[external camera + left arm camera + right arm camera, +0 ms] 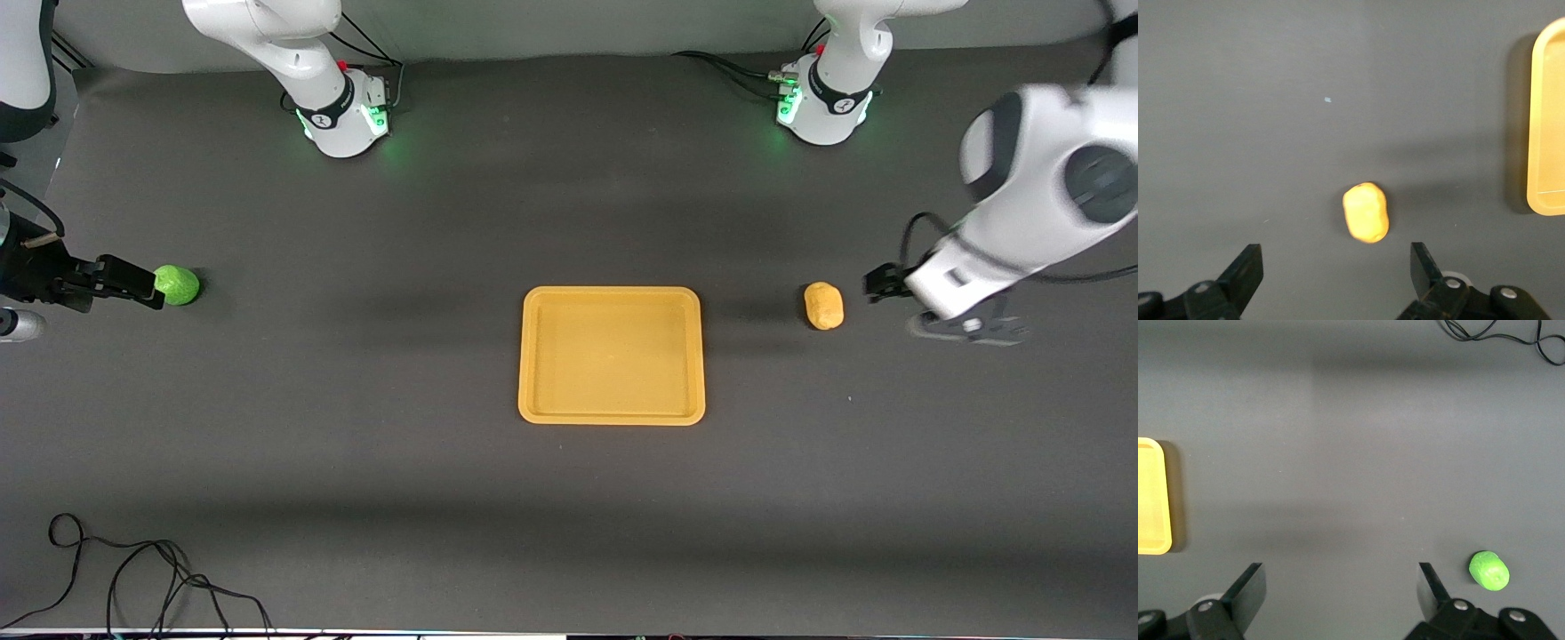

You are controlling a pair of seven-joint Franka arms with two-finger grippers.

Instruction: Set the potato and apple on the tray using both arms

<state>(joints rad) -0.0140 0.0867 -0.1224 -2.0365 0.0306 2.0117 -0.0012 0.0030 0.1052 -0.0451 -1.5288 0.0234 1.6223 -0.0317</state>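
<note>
Both grippers wide open, nothing held — tray (612,356) bare at table centre.
Potato (824,305) lies at the tray's 2 o'clock, near the left gripper (1337,272); apple (177,285) at 10 o'clock — beside the right gripper (1341,592).

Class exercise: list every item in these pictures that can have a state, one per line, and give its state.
Tray: lying flat on the table, nothing in it.
Potato: on the table, beside the tray toward the left arm's end, not held.
Apple: on the table toward the right arm's end, not held.
Left gripper: open, over the table by the potato.
Right gripper: open, by the apple.
</note>
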